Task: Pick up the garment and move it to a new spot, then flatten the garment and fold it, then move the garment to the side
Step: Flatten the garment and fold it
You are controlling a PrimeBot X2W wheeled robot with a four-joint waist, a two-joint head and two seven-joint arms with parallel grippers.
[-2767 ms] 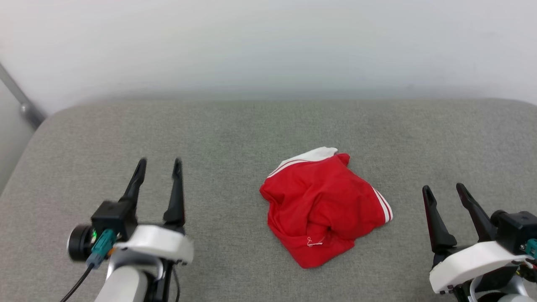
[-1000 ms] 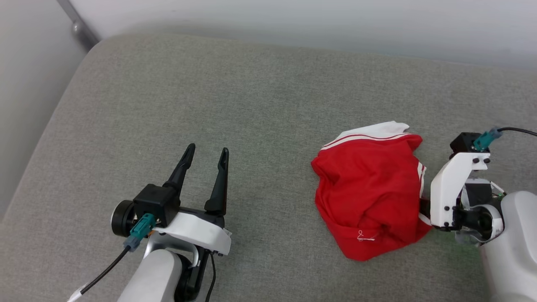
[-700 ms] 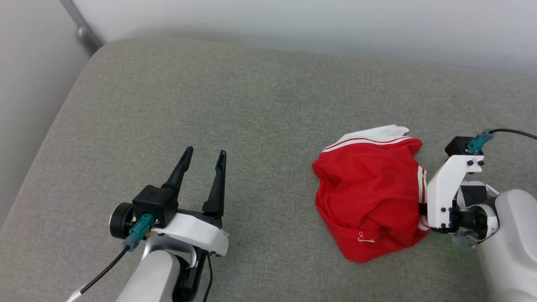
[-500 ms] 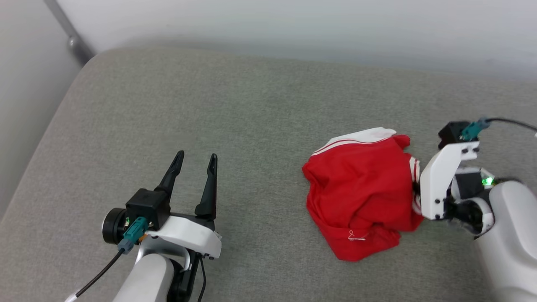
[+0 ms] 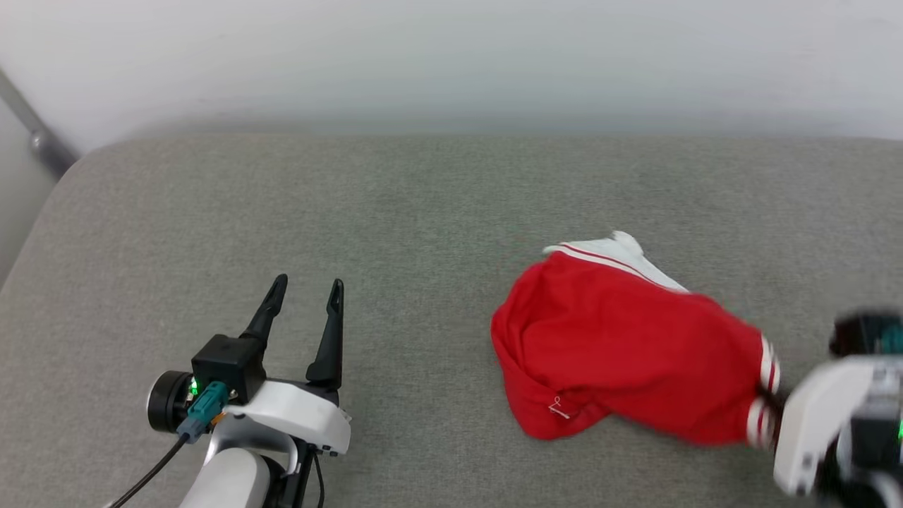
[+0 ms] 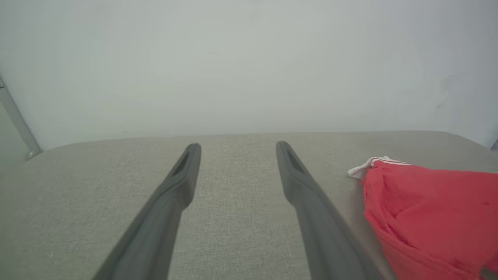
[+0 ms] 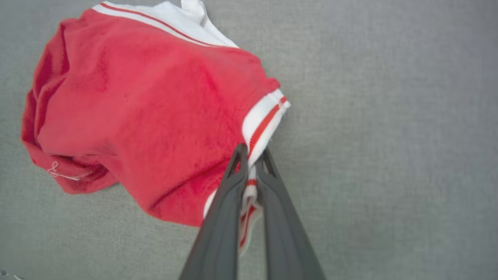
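garment: red jersey (image 5: 621,353) bunched in a loose lump on the grey cushion (image 5: 395,212), right of centre in the head view; one end pulled out toward the right gripper
right gripper: fingers together (image 7: 253,153), clamped on the striped cuff (image 7: 264,120); a strip of red-and-white trim sits pinched between them
left gripper: fingers apart (image 5: 303,289), holding nothing, well apart from the garment, raised over bare cushion
white sleeve: (image 7: 171,15) pokes out at the far edge of the lump
weight: looks light, thin sports knit
stiffness: none; limp, will sag and trail from any single pinch
slip: fabric looks smooth, and the pinch is narrow; the ribbed cuff is likely thicker and less prone to slide out
fragility: not fragile; a hard tug could stretch the trim
where to hold: the cuff works for dragging or lifting to a new spot; for flattening, two hems or both shoulders, one per gripper, would probably spread it better
unclear: print side not visible; right arm blurred in the head view
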